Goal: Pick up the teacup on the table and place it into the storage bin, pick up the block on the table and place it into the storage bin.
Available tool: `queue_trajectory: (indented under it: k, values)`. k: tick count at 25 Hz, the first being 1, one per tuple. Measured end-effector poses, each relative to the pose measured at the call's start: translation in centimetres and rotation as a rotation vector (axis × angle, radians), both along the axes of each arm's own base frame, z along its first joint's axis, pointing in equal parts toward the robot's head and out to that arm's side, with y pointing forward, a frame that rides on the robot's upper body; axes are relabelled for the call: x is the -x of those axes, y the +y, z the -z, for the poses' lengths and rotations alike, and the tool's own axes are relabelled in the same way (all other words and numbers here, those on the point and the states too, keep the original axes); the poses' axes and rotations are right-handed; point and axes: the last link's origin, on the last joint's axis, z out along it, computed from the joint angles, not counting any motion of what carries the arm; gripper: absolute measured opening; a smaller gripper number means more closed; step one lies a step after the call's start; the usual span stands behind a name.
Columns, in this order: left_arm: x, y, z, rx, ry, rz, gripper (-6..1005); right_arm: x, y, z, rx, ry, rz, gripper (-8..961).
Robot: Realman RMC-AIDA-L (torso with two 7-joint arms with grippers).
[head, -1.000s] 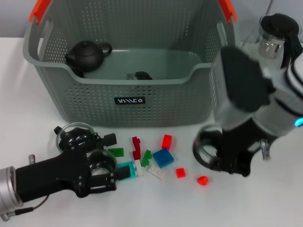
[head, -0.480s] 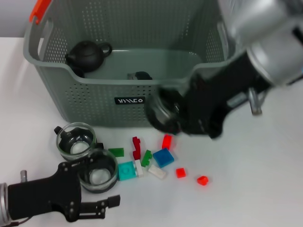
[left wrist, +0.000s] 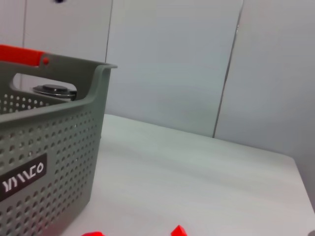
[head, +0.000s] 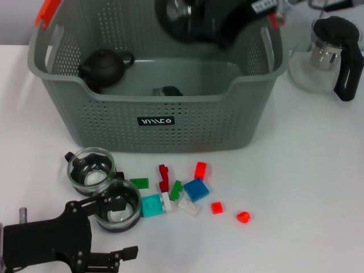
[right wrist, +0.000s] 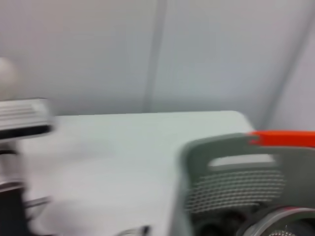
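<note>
Up from the tabletop (head: 307, 187) and over the storage bin (head: 159, 108) since a second ago, my right end effector (head: 187, 20) is now hanging above the bin's far side, carrying a glass teacup (head: 179, 17) it is clamped on. I am seeing that cup's rim again at the edge of the right wrist view, below the bin's orange-tipped handle (right wrist: 283, 137). Inside the bin a black teapot (head: 105, 65) is lying near the left wall, with a small dark object (head: 166, 91) sitting on the floor near the middle. My left end effector (head: 105, 257) has drawn back toward the near edge of the tabletop and is sitting low at the left; its fingers are wide open. Just beyond it two more glass teacups (head: 105, 187) are standing touching each other. To their right the blocks (head: 182, 193) are lying scattered in front of the bin: red, green, blue, cyan and white pieces. A glass pitcher (head: 327, 54) with a black handle is standing outside the bin's right end.
</note>
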Motion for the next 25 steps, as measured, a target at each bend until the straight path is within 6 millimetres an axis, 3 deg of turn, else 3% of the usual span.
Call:
queue_trajectory:
  k: [6,13,18,25]
  values:
    - [-0.1,0.0,0.0,0.006,-0.001,0.009,913,-0.7,4.1,2.6,-0.091,0.016,0.109,55]
    - [-0.1,0.0,0.1,0.006,-0.004,0.004,913,-1.6,7.4,6.0,-0.150,-0.047,0.195,55]
    - [-0.1,0.0,0.1,0.008,-0.006,-0.002,913,-2.3,8.6,7.3,-0.187,-0.072,0.228,54]
    - [-0.1,0.0,0.1,0.009,-0.011,-0.005,913,-4.5,8.7,8.4,-0.186,-0.116,0.269,55]
